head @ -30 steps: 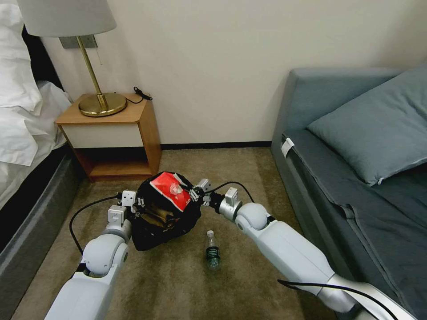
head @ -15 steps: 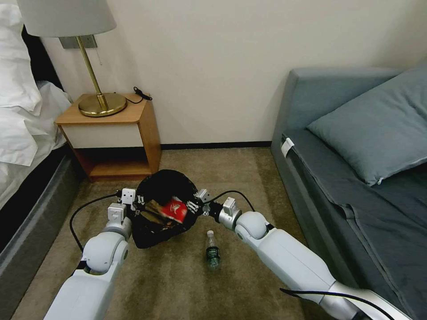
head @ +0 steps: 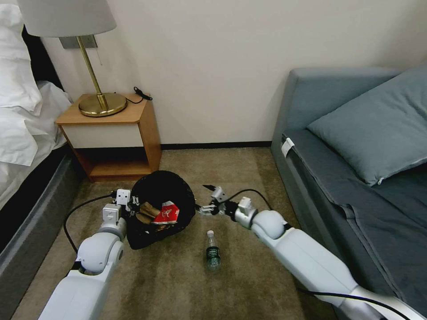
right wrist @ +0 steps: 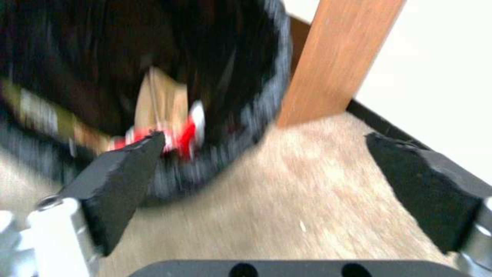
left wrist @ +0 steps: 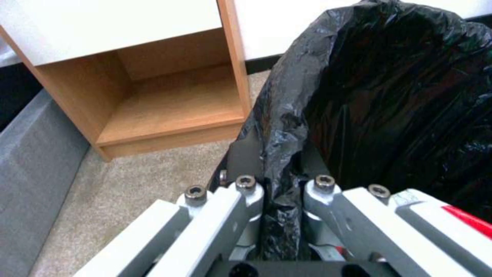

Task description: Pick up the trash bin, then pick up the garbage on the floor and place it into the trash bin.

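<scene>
The trash bin, lined with a glossy black bag, hangs tilted just above the carpet. My left gripper is shut on its left rim; in the left wrist view the left gripper pinches the bag-covered rim of the bin. Inside lie garbage items: a red packet and a tan paper bag. My right gripper stands open and empty just right of the bin. Its wrist view shows the right gripper, the blurred bin and the red packet. A small clear bottle with a green label lies on the carpet.
A wooden nightstand with a brass lamp stands behind the bin, and its side panel shows close by in the right wrist view. A bed runs along the left, a grey-blue sofa along the right. Open carpet lies around the bottle.
The red packet dropped from my right gripper into the bin. The right gripper opened and drew back to the right. The bin and left gripper shifted slightly to the left.
</scene>
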Tool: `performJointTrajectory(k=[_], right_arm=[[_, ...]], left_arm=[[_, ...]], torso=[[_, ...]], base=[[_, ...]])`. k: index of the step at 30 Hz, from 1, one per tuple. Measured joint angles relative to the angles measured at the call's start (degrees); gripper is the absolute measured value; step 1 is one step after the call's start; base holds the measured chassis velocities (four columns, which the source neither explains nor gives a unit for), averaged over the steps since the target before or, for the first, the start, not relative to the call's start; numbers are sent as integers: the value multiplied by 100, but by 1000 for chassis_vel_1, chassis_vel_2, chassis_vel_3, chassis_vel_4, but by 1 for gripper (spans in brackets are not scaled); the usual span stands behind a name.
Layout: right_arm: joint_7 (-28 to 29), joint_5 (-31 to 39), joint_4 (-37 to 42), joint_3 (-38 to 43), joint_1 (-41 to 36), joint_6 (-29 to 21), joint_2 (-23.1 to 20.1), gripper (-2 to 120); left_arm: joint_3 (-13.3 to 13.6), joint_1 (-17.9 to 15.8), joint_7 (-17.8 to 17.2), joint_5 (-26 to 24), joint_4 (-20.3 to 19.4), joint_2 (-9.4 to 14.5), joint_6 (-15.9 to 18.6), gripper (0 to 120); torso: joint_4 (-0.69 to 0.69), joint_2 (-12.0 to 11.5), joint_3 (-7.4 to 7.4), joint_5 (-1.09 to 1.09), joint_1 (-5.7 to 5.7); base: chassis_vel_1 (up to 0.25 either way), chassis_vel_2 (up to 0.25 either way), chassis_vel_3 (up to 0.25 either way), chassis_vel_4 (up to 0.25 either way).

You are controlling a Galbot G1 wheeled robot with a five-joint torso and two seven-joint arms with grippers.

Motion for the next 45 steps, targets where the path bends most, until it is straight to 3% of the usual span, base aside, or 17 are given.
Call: performJointTrajectory(k=[11, 19, 24, 30, 39, 45], right_arm=[[-1049, -1150, -435, 430, -207, 461, -178, 100], [-913, -1549, -828, 320, -247, 484, 148, 100], [35, -903, -686, -158, -326, -370, 98, 100], [605, -56, -328, -533, -351, -1176, -74, 100], [814, 714, -36, -843, -341, -1644, -222, 100], [849, 744, -249, -910, -396, -1682, 34, 100]], left_arm=[[-8, 60, -12, 64, 15, -89, -6, 4], [-55, 183, -12, 141, 47, -150, -44, 4], [-144, 219, -10, 116, 37, -83, -53, 4], [-221, 242, -10, 59, -2, 15, -53, 4], [-269, 249, -10, -20, -40, 149, -11, 4], [-274, 267, -10, -25, -40, 158, -6, 4]], torso=[[-1, 0, 0, 0, 0], [1, 0, 0, -1, 0], [0, 0, 0, -1, 0], [0, 0, 0, -1, 0], [0, 0, 0, -1, 0], [1, 0, 0, -1, 0]], base=[[0, 0, 0, 0], [0, 0, 0, 0], [0, 0, 0, 0], [0, 0, 0, 0], [0, 0, 0, 0], [0, 0, 0, 0]])
